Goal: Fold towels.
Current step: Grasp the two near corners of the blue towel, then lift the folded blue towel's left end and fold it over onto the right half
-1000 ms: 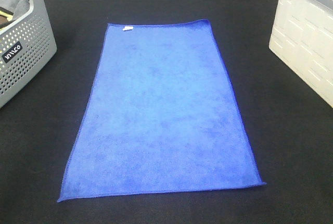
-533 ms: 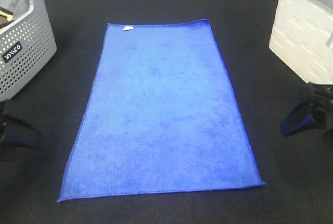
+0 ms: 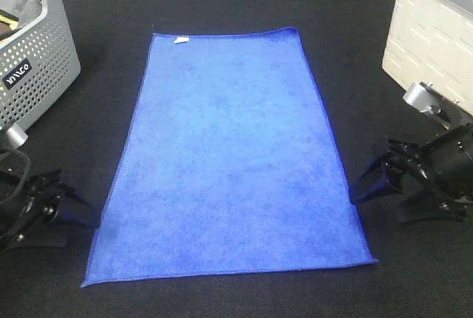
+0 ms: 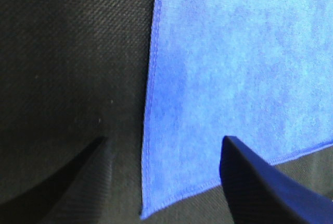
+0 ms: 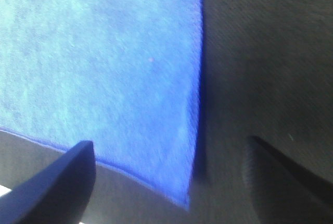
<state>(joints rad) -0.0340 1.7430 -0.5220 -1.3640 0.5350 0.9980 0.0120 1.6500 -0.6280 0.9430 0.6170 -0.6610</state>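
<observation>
The royal-blue towel (image 3: 229, 155) lies flat and unfolded on the black table, with its small white tag (image 3: 180, 39) at the far left corner. My left gripper (image 3: 80, 213) is open beside the towel's near left edge, just off the cloth. In the left wrist view (image 4: 164, 151) its jaws straddle the hem near the towel's corner (image 4: 148, 208). My right gripper (image 3: 366, 185) is open beside the near right edge. In the right wrist view (image 5: 171, 156) its jaws straddle the hem near the other near corner (image 5: 183, 198). Neither holds anything.
A perforated grey basket (image 3: 33, 59) with a grey cloth inside stands at the far left. A white crate (image 3: 436, 52) stands at the far right. The black table cover (image 3: 222, 0) surrounds the towel.
Both arms have come into view and moved inward from the sides to the towel's near edges. The towel has not moved.
</observation>
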